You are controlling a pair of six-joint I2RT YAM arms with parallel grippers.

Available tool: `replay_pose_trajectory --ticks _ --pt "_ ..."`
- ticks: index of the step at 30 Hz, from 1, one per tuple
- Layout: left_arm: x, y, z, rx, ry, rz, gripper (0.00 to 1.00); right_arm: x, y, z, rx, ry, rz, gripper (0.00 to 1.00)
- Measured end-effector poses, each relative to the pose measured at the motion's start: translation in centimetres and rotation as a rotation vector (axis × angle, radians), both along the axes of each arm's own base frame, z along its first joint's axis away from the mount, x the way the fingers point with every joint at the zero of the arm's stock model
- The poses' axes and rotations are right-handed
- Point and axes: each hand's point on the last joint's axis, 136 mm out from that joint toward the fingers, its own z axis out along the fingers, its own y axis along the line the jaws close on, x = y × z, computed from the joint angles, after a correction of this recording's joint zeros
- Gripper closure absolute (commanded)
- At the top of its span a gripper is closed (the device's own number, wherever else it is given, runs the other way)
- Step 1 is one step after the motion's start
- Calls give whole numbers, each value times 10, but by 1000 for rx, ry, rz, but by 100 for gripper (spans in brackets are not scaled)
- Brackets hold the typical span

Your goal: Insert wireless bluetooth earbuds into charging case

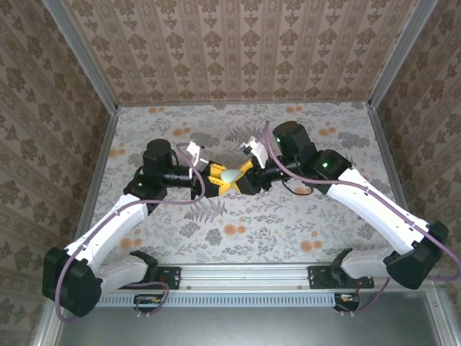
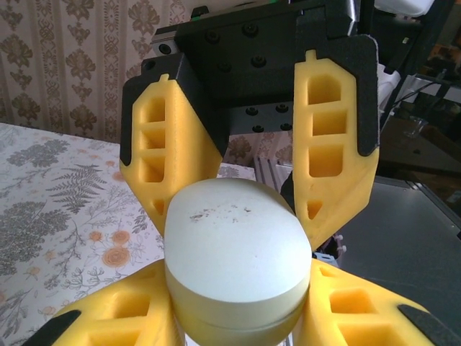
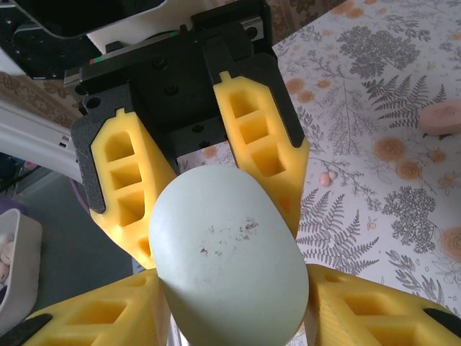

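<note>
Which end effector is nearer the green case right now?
Left. The left end effector is shut on the case; the right end effector straddles its other end, contact unclear.

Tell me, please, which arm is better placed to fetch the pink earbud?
Probably right: the left end effector is shut on the case, while the right end effector, flanking it, has the earbud on the table nearby.

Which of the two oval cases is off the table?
The pale green case, held in the left hand; the pink case lies on the table.
</note>
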Motion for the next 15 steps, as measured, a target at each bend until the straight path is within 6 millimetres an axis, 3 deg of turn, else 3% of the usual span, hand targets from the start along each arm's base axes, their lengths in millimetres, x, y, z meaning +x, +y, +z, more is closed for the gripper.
replay_pose_trajectory --ticks 10,15 --pt "1 -1 -9 27 34 2 97 36 -18 9 52 52 -165 47" --pt "4 -1 -9 29 31 15 98 42 -22 7 59 96 -208 43"
